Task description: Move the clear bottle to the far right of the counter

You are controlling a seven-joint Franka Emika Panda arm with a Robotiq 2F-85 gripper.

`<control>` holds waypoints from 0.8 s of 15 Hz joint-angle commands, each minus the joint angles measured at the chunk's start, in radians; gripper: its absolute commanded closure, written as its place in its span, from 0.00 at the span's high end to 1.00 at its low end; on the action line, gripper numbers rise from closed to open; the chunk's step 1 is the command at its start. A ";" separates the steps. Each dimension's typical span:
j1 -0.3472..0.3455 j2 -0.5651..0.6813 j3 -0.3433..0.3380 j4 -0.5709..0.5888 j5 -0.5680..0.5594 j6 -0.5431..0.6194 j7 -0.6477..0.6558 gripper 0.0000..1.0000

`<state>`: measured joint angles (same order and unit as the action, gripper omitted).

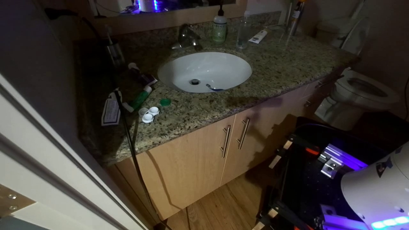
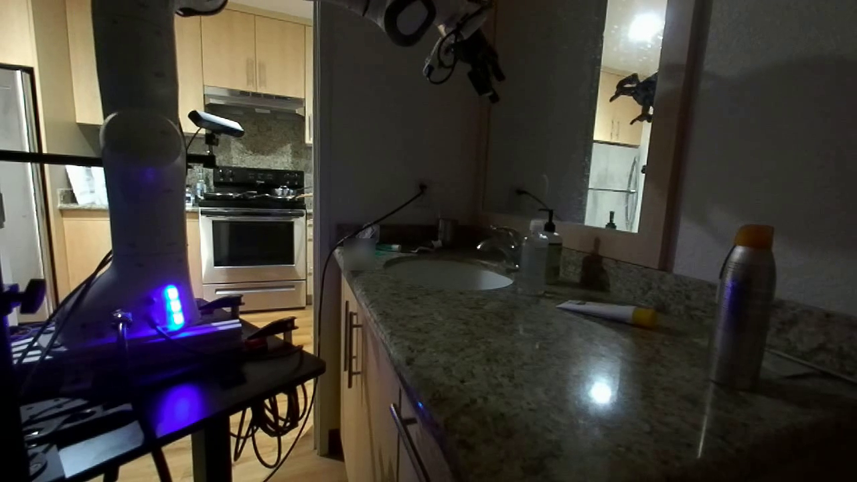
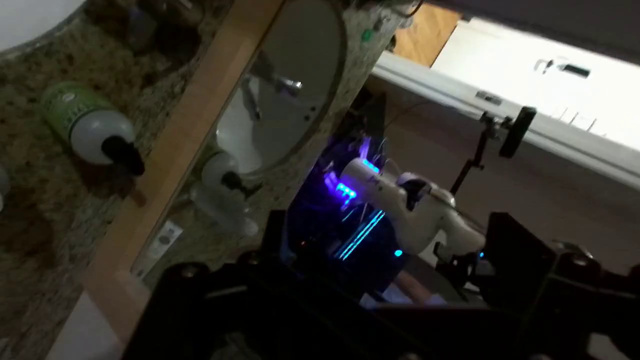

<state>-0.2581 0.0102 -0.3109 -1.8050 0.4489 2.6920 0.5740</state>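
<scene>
The clear bottle point(image 1: 243, 34) stands upright on the speckled granite counter point(image 1: 297, 60), right of the sink and beside the green soap bottle. It also shows in an exterior view point(image 2: 533, 264), in front of the soap bottle. In the wrist view its reflection shows in the mirror; the bottle itself is mostly out of view at the left edge. My gripper point(image 2: 494, 90) is high above the counter near the mirror, well apart from the bottle. In the wrist view the gripper point(image 3: 390, 227) has its fingers wide apart with nothing between them. The gripper is out of frame in an exterior view.
The green soap bottle point(image 1: 219, 30) and faucet point(image 1: 187, 36) stand behind the white sink point(image 1: 182, 72). A white tube point(image 2: 606, 312) lies right of the bottle. A silver spray can point(image 2: 743, 314) stands further right. The mirror point(image 3: 280, 125) is close to the gripper.
</scene>
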 commanded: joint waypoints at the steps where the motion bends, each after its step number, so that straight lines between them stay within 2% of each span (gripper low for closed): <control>1: -0.034 0.189 -0.055 0.150 -0.199 0.002 0.195 1.00; 2: -0.038 0.188 -0.067 0.165 -0.217 -0.127 0.189 1.00; 3: -0.024 0.207 -0.094 0.167 -0.298 -0.141 0.257 1.00; 4: -0.029 0.212 -0.091 0.192 -0.329 -0.232 0.273 1.00; 5: -0.040 0.191 -0.065 0.135 -0.273 -0.119 0.226 1.00; 7: -0.040 0.206 -0.073 0.163 -0.310 -0.186 0.257 1.00; 9: -0.040 0.206 -0.073 0.175 -0.314 -0.200 0.259 1.00; 11: -0.028 0.265 -0.114 0.203 -0.415 -0.142 0.352 1.00; 12: -0.031 0.296 -0.133 0.231 -0.459 -0.157 0.405 1.00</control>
<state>-0.2837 0.2230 -0.4033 -1.6341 0.0874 2.5155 0.8668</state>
